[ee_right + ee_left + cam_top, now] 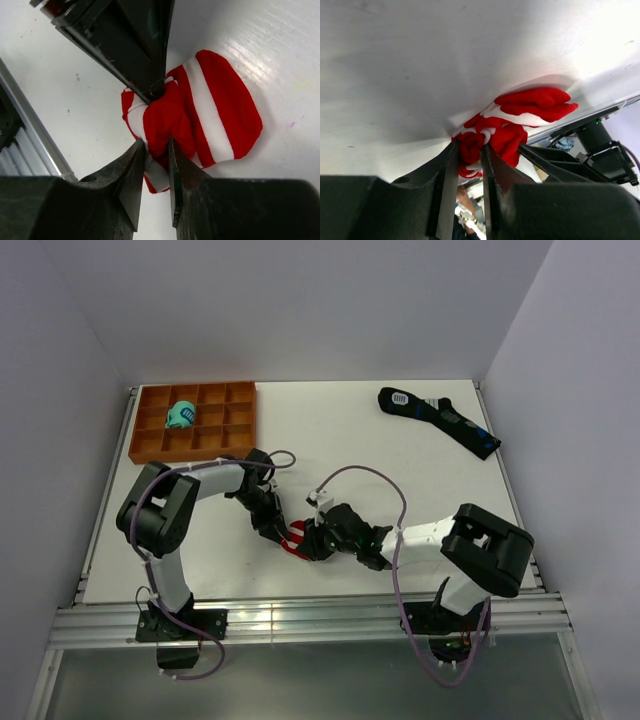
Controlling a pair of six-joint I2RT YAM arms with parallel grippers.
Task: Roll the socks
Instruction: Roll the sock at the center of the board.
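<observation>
The red and white striped socks (297, 539) lie bunched on the white table near its front edge, between the two arms. My left gripper (469, 148) is shut on a red fold of the socks (520, 120) from the left. My right gripper (156, 145) is shut on the near fold of the socks (210, 110) from the right. In the right wrist view the left gripper's fingertips (152, 90) pinch the far side of the bundle. In the top view both grippers, left (280, 531) and right (316, 537), meet over the socks and hide most of them.
An orange divided tray (150, 435) stands at the back left with a teal sock bundle (181, 414) in one cell. A long black sock with blue patches (440, 418) lies at the back right. The table's metal front rail (300, 615) runs just below the socks.
</observation>
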